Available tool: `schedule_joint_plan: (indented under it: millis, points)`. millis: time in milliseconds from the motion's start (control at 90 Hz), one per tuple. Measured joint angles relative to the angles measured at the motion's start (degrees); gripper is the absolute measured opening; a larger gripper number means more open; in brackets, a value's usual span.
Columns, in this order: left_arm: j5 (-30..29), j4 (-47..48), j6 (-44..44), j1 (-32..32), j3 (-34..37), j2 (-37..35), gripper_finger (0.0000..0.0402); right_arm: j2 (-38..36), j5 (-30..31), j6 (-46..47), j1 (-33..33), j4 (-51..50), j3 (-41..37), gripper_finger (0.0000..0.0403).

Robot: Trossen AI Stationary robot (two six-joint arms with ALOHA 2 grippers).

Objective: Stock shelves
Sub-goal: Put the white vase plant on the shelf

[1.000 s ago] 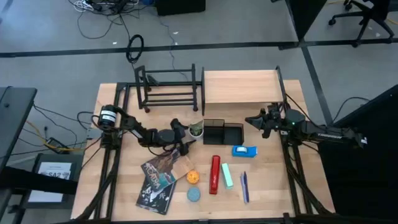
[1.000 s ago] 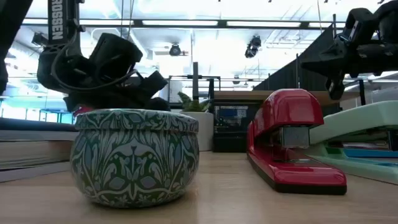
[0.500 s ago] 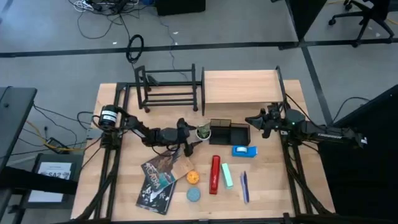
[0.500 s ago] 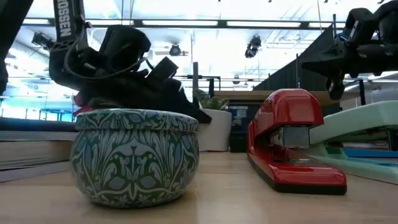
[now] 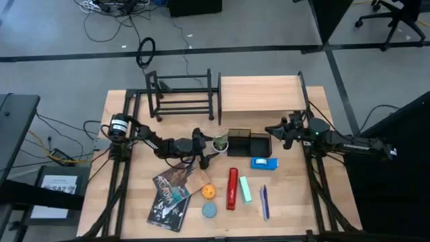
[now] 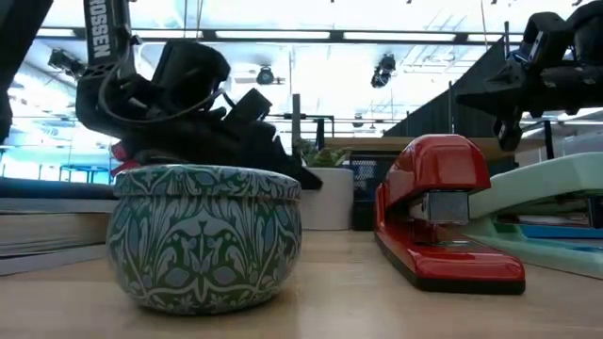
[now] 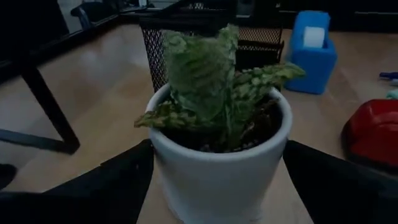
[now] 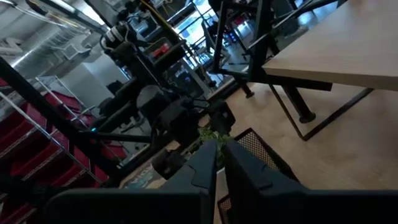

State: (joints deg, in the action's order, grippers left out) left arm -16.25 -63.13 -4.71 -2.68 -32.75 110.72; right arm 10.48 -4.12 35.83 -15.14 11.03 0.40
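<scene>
A small plant in a white pot [image 5: 220,142] stands on the table just left of the black mesh organizer [image 5: 250,142]. My left gripper [image 5: 213,145] reaches in from the left and is shut on the pot. At the far side stand the shelves: the black slatted rack [image 5: 181,94] and the wooden plank shelf [image 5: 259,94]. My right gripper [image 5: 272,130] hovers shut by the plank shelf's near right corner, holding nothing. My left gripper pinches the pot's white wall [image 7: 168,168] between its two fingers, one on each opposite side. The fingers [image 7: 112,183] lie level and come from the table's left side. The pot stands upright with its base on the table.
Nearer the front lie a blue tape dispenser [image 5: 264,163], a red stapler [image 5: 232,188], a mint-green block [image 5: 245,189], pens [image 5: 264,202], an orange disc [image 5: 209,191], a patterned tin [image 5: 209,210] and a book [image 5: 173,195].
My left gripper has gone toward the table's right edge and closed in around the pot. The pot has slid a little to the right, staying upright, and the mesh organizer to its right has shifted right with it.
</scene>
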Motion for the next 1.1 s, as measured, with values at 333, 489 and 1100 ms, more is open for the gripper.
schedule_joint_plan:
  millis: [333, 489, 1100]
  points:
    - [0.61, 0.13, 0.26, 0.07, -7.07, 7.1, 0.0335, 0.02, 0.0, 0.0, 0.0, 0.0, 0.0, 0.0007]
    - [1.3, 6.49, 0.22, 0.3, -10.79, 7.97, 0.0348, 0.0, -0.01, 0.0, 0.0, 0.0, 0.0, 0.0007]
    - [5.02, 13.34, 2.36, 1.92, -18.15, 7.97, 0.039, 0.0, 0.0, 0.0, 0.0, 0.0, 0.0, 0.0007]
